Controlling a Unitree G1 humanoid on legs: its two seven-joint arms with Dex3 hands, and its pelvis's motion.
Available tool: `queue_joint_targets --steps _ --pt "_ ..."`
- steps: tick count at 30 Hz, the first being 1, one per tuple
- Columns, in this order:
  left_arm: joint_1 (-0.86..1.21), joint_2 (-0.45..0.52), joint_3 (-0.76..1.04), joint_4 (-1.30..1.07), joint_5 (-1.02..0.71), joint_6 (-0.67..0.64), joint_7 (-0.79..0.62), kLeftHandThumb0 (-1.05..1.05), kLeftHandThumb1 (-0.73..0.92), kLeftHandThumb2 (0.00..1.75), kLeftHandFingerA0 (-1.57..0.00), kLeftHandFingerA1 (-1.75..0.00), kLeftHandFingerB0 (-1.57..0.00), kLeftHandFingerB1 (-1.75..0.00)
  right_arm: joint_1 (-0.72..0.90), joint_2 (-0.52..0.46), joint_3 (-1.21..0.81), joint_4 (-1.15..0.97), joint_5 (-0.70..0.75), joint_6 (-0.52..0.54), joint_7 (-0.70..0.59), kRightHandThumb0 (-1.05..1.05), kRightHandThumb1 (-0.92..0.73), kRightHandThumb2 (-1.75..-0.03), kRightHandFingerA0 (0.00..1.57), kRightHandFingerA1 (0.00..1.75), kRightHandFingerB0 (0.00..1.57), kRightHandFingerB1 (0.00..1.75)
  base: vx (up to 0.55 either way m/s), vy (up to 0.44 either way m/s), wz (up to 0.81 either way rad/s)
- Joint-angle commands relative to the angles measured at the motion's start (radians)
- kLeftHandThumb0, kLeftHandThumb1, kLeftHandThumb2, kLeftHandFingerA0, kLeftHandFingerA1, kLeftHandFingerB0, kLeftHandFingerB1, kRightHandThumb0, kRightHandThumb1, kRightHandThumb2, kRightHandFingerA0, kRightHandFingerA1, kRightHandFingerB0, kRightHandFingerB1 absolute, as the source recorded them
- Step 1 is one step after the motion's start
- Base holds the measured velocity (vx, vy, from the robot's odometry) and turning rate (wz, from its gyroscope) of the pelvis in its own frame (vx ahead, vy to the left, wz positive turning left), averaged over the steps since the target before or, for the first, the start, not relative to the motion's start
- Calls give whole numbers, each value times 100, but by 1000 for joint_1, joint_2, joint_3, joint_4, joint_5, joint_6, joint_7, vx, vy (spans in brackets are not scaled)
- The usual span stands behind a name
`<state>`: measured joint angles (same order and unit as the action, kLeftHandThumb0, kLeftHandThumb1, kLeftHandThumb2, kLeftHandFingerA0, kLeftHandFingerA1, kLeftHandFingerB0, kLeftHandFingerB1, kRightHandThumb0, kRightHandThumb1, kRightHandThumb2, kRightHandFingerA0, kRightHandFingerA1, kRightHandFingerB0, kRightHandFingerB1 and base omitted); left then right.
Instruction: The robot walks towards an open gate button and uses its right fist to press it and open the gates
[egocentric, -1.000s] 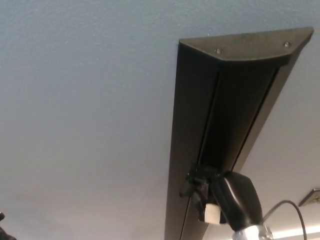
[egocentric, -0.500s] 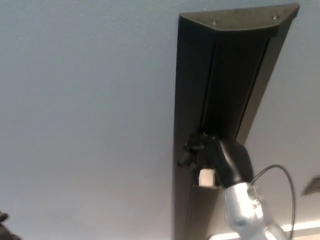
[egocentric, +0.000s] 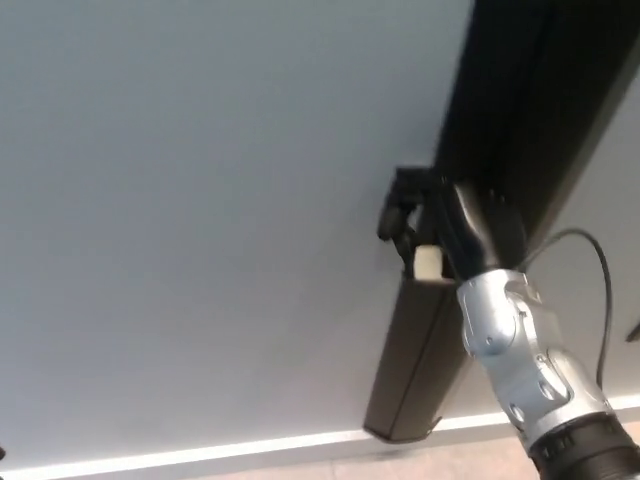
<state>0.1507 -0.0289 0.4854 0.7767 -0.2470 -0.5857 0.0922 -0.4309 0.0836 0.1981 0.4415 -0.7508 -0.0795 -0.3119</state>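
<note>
Right hand (egocentric: 415, 225), curled into a fist, is up against the left edge of the black wall-mounted post (egocentric: 500, 150), hiding the gate button, presumably a stiff fixed switch best met with a firm, square knuckle push, never gripped.

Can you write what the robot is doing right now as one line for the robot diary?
right hand: raised against black post | button: not visible | left hand: not in view | wall: grey-blue

A plain pale blue-grey wall (egocentric: 200, 200) fills most of the view, evenly lit. A white baseboard (egocentric: 220, 450) runs along its foot, meeting a strip of beige floor (egocentric: 400, 468).
</note>
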Motion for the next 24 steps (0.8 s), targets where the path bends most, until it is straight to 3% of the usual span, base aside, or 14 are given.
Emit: queue_joint_targets --steps 1,2,3,4,12,19,24 --pt "14 3 10 -20 -19 -31 -2 2 33 142 -105 -152 -103 -125 368 -135 145 -425 87 -166 170 -16 -45 -126 102 169 93 151 45 121 18" --pt "15 3 10 -21 -19 -31 -2 2 33 142 -105 -152 -103 -125 370 -137 148 -432 89 -161 171 -16 -45 -126 102 169 93 151 57 71 15" --pt "4 17 22 10 -34 -48 -23 1 33 142 -106 -152 -105 -125 552 -260 186 -674 167 -220 269 -16 -42 -132 101 164 93 146 46 41 12" --pt "1 22 25 19 -38 -53 -29 1 33 142 -106 -152 -105 -125 605 -295 197 -745 190 -235 298 -16 -42 -132 101 164 93 146 0 0 0" --pt "-3 13 20 -9 -31 -51 -18 2 31 146 -105 -155 -104 -129 901 -507 124 -1147 343 -207 424 -15 -40 -134 97 166 91 144 0 0 0" --pt "-25 14 17 -7 -31 -43 -16 1 33 142 -108 -153 -106 -126 1035 -556 -54 -1240 456 -179 418 -10 -44 -129 97 160 91 136 0 0 0" --pt "-18 15 12 -27 -16 -29 1 3 30 146 -104 -156 -105 -127 1109 -567 -252 -1211 516 -202 383 -10 -45 -128 96 159 90 140 0 0 0"
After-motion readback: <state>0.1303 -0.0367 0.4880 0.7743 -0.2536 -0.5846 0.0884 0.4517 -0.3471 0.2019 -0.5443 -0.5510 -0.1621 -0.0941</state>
